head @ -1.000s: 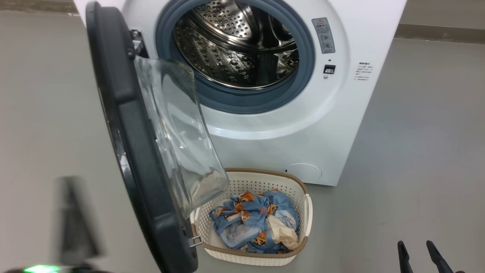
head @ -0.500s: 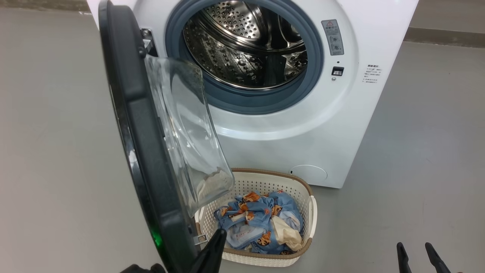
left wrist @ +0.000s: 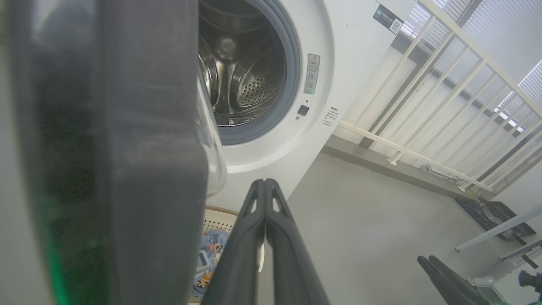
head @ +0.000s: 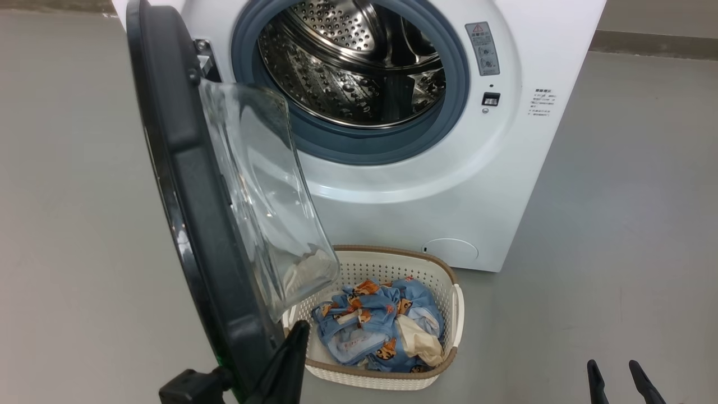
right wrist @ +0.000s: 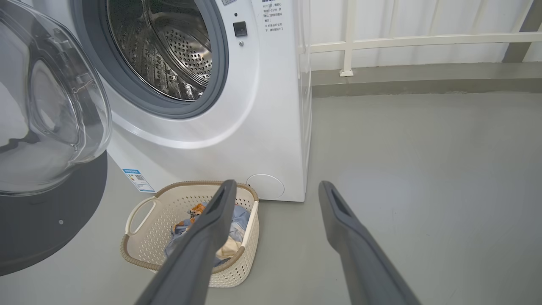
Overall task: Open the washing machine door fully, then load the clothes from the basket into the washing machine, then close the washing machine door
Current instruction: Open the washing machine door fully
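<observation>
The washing machine door (head: 190, 191) juts out over the basket (head: 392, 250)'s left end; the drum mouth (head: 353, 62) and the floor (head: 617, 224) on the right stand open.

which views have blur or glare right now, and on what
Head view: sharp and evenly lit, pale reflections on the glass bowl of the washing machine door, glints in the steel drum. Left wrist view: the door's dark rim is so close it blurs, a green glow low on it; the windows look washed out. Right wrist view: crisp, warped reflections in the bowl.
</observation>
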### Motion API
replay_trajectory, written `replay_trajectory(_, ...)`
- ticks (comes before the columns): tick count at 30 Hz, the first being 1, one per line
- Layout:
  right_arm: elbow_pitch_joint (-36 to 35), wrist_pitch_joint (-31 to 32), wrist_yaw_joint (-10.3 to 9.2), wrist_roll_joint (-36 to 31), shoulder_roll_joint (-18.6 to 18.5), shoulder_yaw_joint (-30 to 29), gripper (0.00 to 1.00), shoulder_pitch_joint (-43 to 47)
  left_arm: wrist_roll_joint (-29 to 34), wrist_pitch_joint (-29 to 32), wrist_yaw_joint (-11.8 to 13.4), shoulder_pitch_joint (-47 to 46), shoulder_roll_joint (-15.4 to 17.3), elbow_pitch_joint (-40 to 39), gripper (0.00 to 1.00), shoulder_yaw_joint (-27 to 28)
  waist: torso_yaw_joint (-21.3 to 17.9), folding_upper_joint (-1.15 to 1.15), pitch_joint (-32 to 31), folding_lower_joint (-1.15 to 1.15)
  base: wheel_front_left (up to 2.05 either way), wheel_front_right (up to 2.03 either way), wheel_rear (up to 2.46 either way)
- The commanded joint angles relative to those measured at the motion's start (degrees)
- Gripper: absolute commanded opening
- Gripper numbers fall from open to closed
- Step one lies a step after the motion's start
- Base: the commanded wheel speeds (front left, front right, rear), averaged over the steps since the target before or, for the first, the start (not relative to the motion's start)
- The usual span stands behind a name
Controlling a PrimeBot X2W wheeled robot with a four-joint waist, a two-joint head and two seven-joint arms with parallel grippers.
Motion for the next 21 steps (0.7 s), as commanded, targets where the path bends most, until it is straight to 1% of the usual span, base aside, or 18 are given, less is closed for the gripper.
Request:
replay_trajectory(1, -1.1, -0.7, 0.10, 0.4, -0.8, 1.4, 1.00, -0.5, 0.8, -0.7, 0.4, -2.4, -0.5, -1.2, 0.00, 2.0, 0.1, 0.00, 0.1, 0.00, 0.00, 0.00, 0.00)
replay_trajectory(7, -0.9, -0.7, 0.10, 0.6, -0.8, 1.2, 1.00, -0.5, 1.7, -1.8, 2.1, -2.9, -0.5, -1.1, 0.00, 2.7, 1.1, 0.00, 0.3, 0.00, 0.00, 0.00, 0.00)
replay_trajectory(21, -0.5, -0.7, 0.10, 0.4, -0.8, 2.1, 1.00, -0.3, 2.8, -3.3, 5.6, -3.1, -0.2, -0.1, 0.00, 4.8, 5.7, 0.00, -0.4, 0.00, 0.00, 0.00, 0.00)
